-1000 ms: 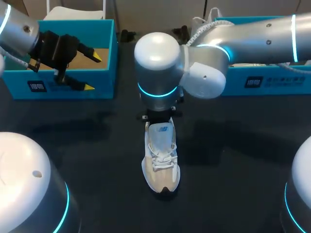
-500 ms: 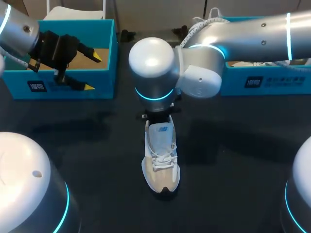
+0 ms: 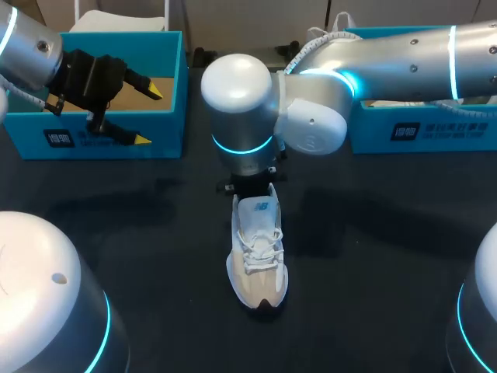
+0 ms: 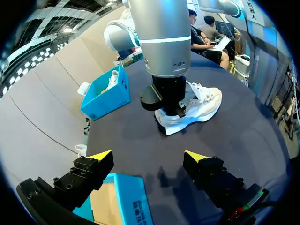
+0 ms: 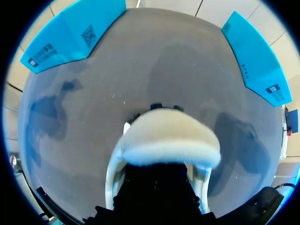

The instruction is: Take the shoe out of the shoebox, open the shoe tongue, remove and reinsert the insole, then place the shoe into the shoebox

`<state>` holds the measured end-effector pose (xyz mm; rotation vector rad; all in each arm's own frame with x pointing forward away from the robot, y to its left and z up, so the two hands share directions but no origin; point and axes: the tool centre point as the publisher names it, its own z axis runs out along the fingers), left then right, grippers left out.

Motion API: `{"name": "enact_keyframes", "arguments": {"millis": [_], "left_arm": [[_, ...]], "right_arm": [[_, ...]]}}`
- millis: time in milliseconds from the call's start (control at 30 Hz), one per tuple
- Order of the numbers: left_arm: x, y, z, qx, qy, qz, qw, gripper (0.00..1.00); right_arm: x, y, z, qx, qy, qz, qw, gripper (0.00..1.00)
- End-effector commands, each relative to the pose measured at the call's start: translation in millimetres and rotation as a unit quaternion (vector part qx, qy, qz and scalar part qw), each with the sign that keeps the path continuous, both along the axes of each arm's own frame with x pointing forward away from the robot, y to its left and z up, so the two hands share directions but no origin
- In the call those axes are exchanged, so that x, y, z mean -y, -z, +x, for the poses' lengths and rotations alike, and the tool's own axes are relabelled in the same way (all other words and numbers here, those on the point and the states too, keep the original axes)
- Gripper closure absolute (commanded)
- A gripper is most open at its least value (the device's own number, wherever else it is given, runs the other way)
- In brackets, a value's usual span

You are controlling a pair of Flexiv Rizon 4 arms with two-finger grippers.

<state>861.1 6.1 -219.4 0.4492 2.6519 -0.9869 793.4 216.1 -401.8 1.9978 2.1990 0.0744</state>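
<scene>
The right arm point(image 3: 241, 101) had swung slightly left; its right gripper point(image 4: 176, 108) sat at the heel of the centred, unmoved shoe point(image 3: 258, 260), grip unreadable, likely starting tongue work. The left gripper point(image 3: 149, 115) hung open by the upper-left shoebox point(image 3: 101, 144).

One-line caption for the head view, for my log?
Right arm poised over the heel of a white shoe on the table; open left gripper beside a blue shoebox.
</scene>
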Motion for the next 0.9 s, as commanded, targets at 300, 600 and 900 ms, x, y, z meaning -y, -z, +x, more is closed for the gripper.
{"name": "enact_keyframes", "arguments": {"millis": [300, 600, 900], "left_arm": [[0.1, -0.5, -0.2, 0.000, 0.000, 0.001, 1.000, 0.00], [0.1, -0.5, -0.2, 0.000, 0.000, 0.001, 1.000, 0.00], [0.1, -0.5, -0.2, 0.000, 0.000, 0.001, 1.000, 0.00]], "right_arm": [[2.3, -39.2, -30.5, -0.097, 0.007, 0.015, 0.995, 1.00], [2.9, -50.2, -56.6, -0.175, 0.004, 0.037, 0.984, 1.00], [2.9, -49.6, -58.1, -0.185, -0.008, 0.047, 0.982, 0.00]]}}
